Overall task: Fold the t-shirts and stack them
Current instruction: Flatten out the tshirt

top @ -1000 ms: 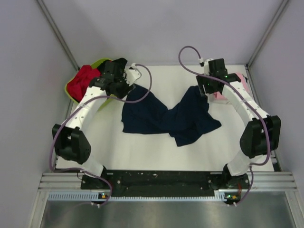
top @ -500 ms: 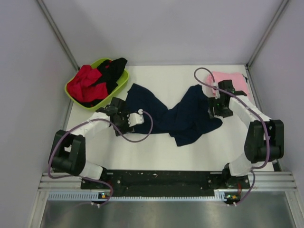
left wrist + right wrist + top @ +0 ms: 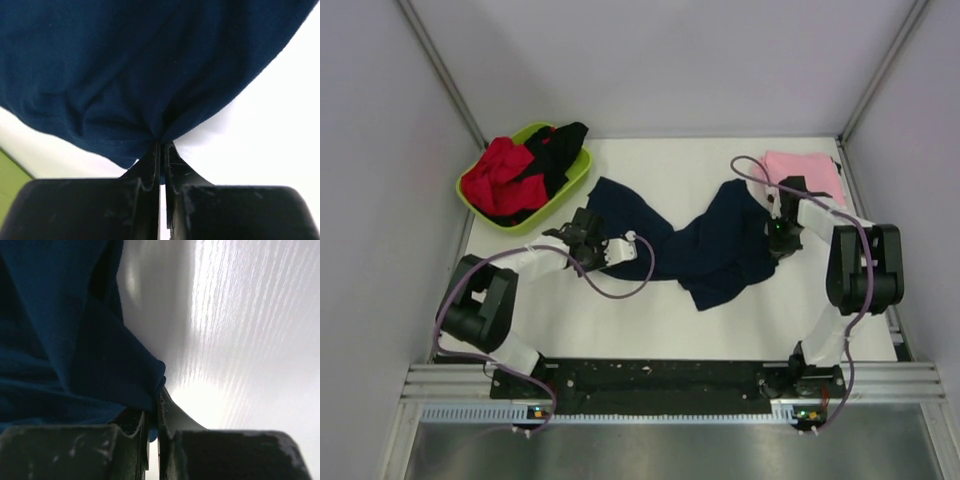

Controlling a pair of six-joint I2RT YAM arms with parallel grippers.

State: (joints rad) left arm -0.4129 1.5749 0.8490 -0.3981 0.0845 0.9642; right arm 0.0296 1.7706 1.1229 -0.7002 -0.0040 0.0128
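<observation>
A dark navy t-shirt lies crumpled across the middle of the white table. My left gripper is low at its left edge. In the left wrist view the left gripper is shut, pinching a fold of the navy cloth. My right gripper is at the shirt's right edge. The right wrist view shows the right gripper shut on a bunched hem of the navy cloth. A folded light pink t-shirt lies at the far right.
A lime green basin stands at the far left, with a red t-shirt and a black t-shirt heaped in it. Grey walls close in the table on three sides.
Both arms swung back from the far side and dropped to the navy t-shirt's two edges. Both grippers went from open to shut on its cloth.
</observation>
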